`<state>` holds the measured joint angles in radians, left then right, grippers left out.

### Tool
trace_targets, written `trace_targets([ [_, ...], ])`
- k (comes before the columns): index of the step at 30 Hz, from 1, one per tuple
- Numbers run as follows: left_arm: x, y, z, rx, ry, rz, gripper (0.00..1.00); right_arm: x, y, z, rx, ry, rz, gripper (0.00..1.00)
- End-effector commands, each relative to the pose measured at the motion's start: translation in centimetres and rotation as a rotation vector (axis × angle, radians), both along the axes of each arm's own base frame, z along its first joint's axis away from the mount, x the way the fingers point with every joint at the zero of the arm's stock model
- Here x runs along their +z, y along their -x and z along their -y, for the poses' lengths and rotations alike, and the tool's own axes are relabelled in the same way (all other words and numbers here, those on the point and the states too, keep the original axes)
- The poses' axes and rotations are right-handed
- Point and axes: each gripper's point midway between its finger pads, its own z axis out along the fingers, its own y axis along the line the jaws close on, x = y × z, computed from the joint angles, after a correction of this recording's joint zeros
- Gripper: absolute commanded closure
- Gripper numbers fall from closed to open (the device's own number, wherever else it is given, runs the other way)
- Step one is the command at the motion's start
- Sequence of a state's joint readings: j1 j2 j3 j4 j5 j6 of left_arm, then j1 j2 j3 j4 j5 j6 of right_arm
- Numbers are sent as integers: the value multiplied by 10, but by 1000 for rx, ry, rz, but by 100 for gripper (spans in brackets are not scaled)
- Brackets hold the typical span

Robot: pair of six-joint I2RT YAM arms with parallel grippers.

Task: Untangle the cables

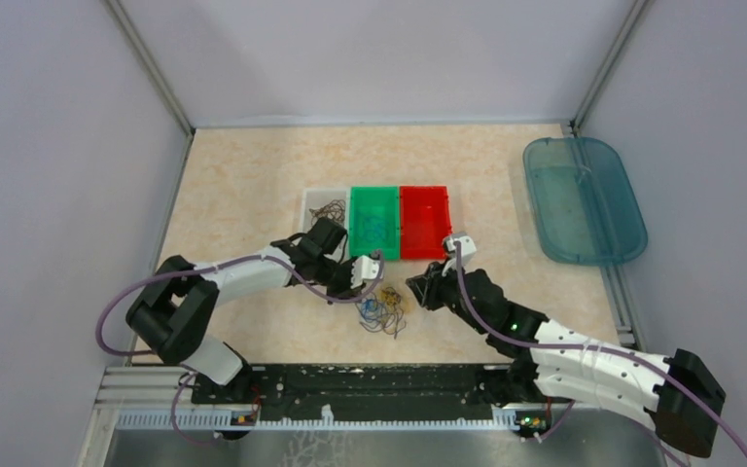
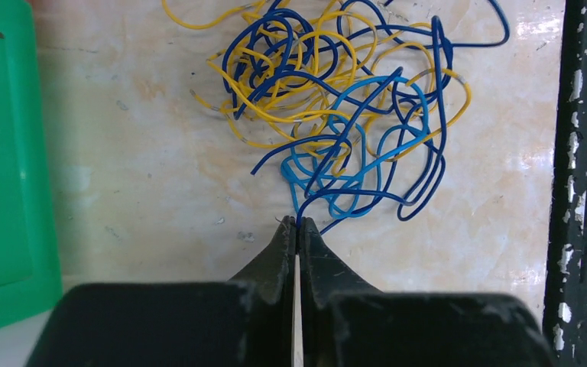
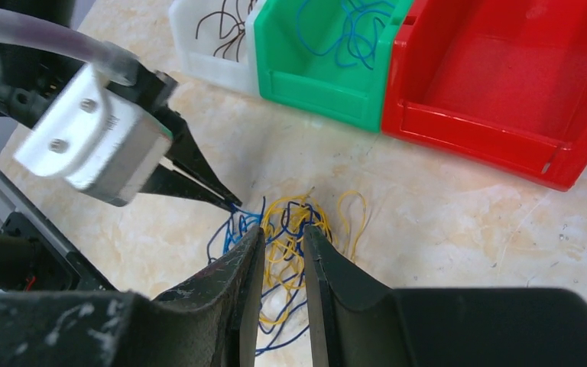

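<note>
Cables (image 2: 336, 99) knotted: left gripper (image 2: 296, 229) pinches blue strand (image 2: 298, 214), right gripper (image 3: 280, 233) part-open above yellow loops (image 3: 283, 210). Best: clamp yellow, draw apart slow, no jerks.

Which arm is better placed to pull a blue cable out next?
Left. The left claw is shut on a blue strand at the edge of the cables, green bin beside it. The right claw hangs open over yellow strands.

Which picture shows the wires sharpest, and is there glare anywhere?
Left wrist view: cables crisp, with white glare on the table near its dark edge. Right wrist view: its own fingers loom dark and large. Top view: even, soft light, but cables tiny.
</note>
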<state>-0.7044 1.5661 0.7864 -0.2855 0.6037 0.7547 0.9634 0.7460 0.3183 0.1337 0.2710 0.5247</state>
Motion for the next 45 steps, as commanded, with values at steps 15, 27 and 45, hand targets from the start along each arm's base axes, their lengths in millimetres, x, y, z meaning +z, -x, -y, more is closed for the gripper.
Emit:
trace_targets([
  [15, 138, 9, 8, -67, 216, 186, 98, 62, 18, -58, 326, -189, 258, 37],
  [27, 232, 16, 25, -116, 434, 305, 98, 147, 51, -82, 530, -460, 366, 32],
  [45, 285, 46, 18, -308, 556, 495, 100, 200, 37, -41, 419, -437, 379, 37],
])
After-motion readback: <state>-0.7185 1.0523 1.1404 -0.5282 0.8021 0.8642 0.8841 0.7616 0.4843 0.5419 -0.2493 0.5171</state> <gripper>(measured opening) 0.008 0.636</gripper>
